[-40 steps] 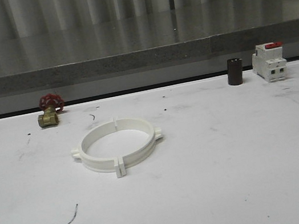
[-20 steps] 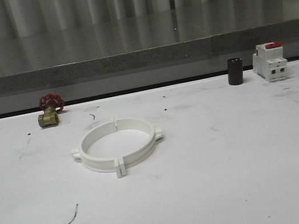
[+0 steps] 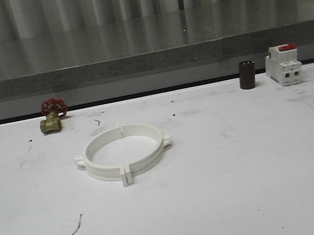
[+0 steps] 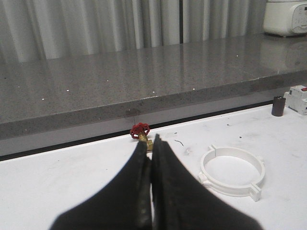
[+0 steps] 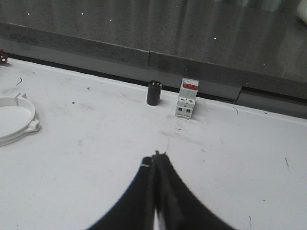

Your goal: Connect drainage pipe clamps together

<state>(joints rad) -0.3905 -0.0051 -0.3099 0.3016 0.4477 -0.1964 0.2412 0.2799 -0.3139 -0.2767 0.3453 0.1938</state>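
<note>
The drainage pipe clamps lie flat on the white table a little left of centre, their two white halves meeting as one ring with end tabs at front and back and a lug on each side. The ring also appears in the left wrist view, and its edge in the right wrist view. My left gripper is shut with nothing in it, held well short of the ring. My right gripper is shut and empty too, far from the ring.
A brass valve with a red handwheel sits at the back left. A dark cylinder and a white breaker with a red top stand at the back right. A grey counter ledge borders the table's far edge.
</note>
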